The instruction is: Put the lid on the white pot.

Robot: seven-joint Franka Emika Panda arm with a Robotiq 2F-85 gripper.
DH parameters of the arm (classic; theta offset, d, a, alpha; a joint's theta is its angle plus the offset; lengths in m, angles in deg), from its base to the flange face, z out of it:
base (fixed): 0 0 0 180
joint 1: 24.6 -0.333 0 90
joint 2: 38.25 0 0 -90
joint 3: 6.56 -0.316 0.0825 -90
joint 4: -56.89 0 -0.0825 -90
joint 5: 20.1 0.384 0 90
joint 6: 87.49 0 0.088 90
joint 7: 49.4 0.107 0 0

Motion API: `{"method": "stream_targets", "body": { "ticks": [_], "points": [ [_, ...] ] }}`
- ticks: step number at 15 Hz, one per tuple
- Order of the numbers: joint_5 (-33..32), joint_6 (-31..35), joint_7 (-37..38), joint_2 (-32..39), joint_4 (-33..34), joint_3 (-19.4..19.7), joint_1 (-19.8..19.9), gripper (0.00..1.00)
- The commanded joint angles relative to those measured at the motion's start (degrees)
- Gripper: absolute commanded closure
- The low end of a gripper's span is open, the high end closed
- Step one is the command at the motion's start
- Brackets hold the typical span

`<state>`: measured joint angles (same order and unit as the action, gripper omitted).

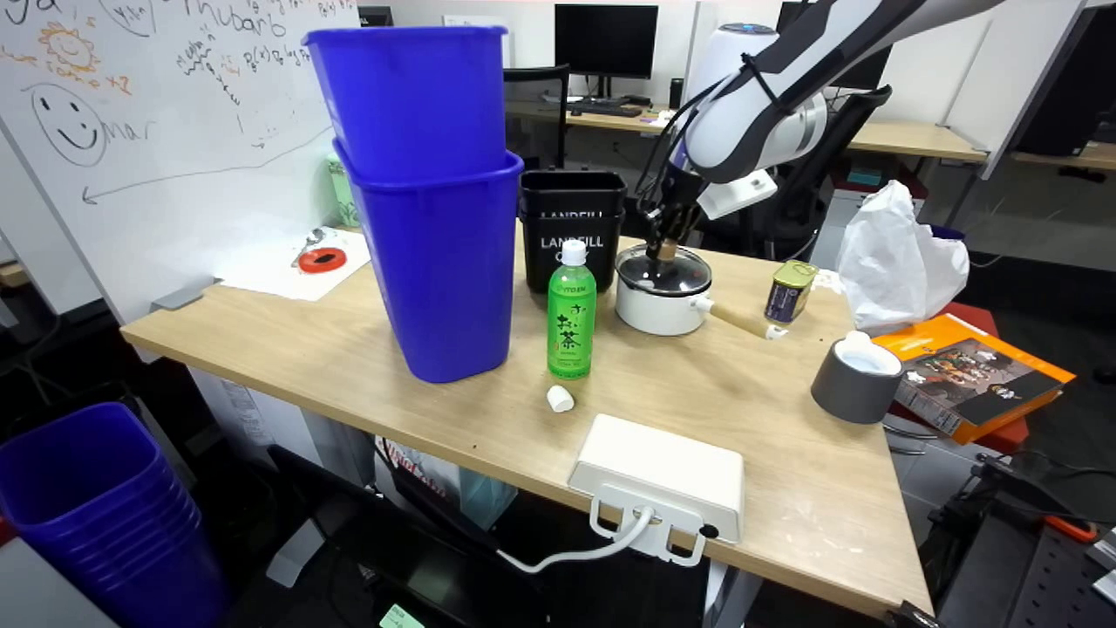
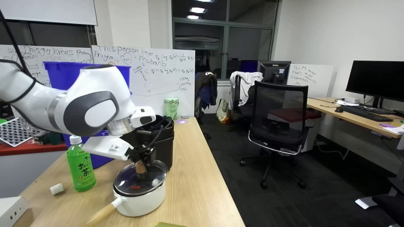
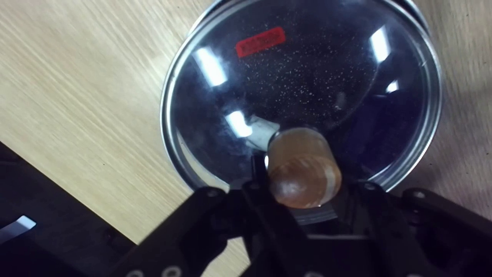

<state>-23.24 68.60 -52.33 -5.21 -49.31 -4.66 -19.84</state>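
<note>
Lid [image 3: 307, 96] right at the mouth of the white pot [image 2: 143, 203], and look how it's held: the end effector [image 3: 301, 173] is closed around the brown knob [image 2: 140, 169], a finger on either side. Sensible, I'd say: the knob stands at the centre, so the lid should hang near balance, and the metal rim [image 3: 435, 82] is left free to meet the pot. Not level yet, though! In an exterior view a dark gap shows on the side toward the black bins [image 2: 165, 148], while the edge by the handle [image 2: 102, 213] sits low; whether that edge touches the pot, I cannot tell. The wrist view has a sliver of pot rim peeking out past the lid, so the centring looks a touch off too. Below, the pot stands flat on the counter [image 1: 680, 375], a steady seat, its handle pointing away from the bins and probably out of the way. We look to be at the final placing; what's wanted, I reckon, is a little levelling before the fingers part, because a tilted drop could leave the rim hung up on one side.
</note>
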Motion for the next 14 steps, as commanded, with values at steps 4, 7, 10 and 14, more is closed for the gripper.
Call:
{"method": "stream_targets", "body": {
  "ticks": [4, 7, 10, 14],
  "points": [
    [0.24, -0.33, 0.07, 0.65, 0.71, 0.37, -0.38, 0.84],
    [0.07, -0.56, 0.22, 0.01, -0.02, 0.51, -0.59, 0.84],
    [-0.89, 0.03, 0.94, -0.8, -1.08, 1.42, -1.41, 0.84],
    [-4.39, 2.82, 1.08, -1.18, -1.42, 3.54, -3.45, 0.84]
  ]
}}
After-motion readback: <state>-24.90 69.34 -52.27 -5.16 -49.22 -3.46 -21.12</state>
